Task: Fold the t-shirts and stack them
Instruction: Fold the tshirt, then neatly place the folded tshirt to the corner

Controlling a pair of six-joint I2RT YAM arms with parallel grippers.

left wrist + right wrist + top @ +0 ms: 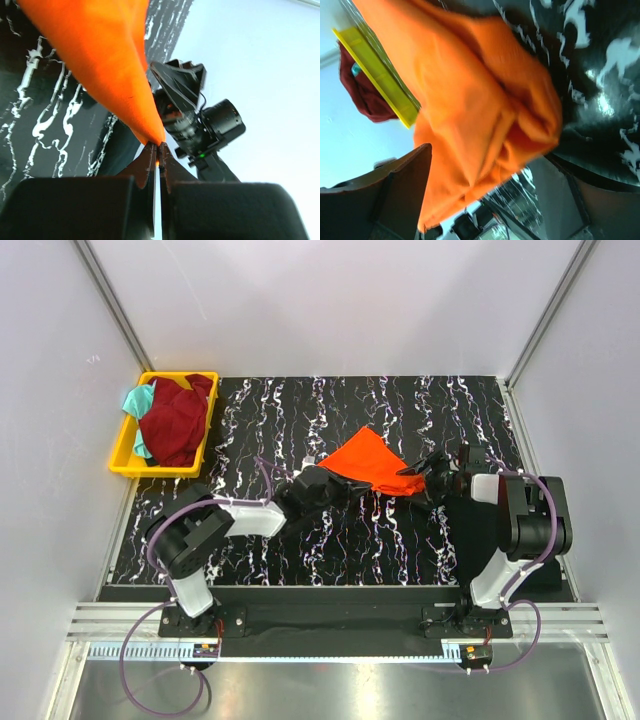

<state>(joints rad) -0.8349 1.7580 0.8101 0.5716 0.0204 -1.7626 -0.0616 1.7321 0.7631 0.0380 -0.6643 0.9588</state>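
**Orange shirt held up mid-fold, first of three**

The table (400, 540) lay open ahead of both end effectors and behind them towards the arm bases, with bare surface on every side of the work. The orange t-shirt (370, 462) hung bunched between the two end effectors, partly raised off the table, not yet flat or squared. The yellow bin (125, 455) sat well away beyond the left end effector, at the table's far left corner, holding the maroon t-shirt (178, 425) and the teal t-shirt (137, 400), both unfolded.

The left end effector (156, 150) was pinched tight on a pointed corner of the orange cloth. The right end effector (418, 472) stood wide, a thick wad of orange cloth lying between its fingers without being clamped.

By the look of it, the step in hand was spreading or folding this first shirt. The next move probably called for the right end effector to close on an edge rather than the wad, so both could pull the cloth taut over the bare surface.
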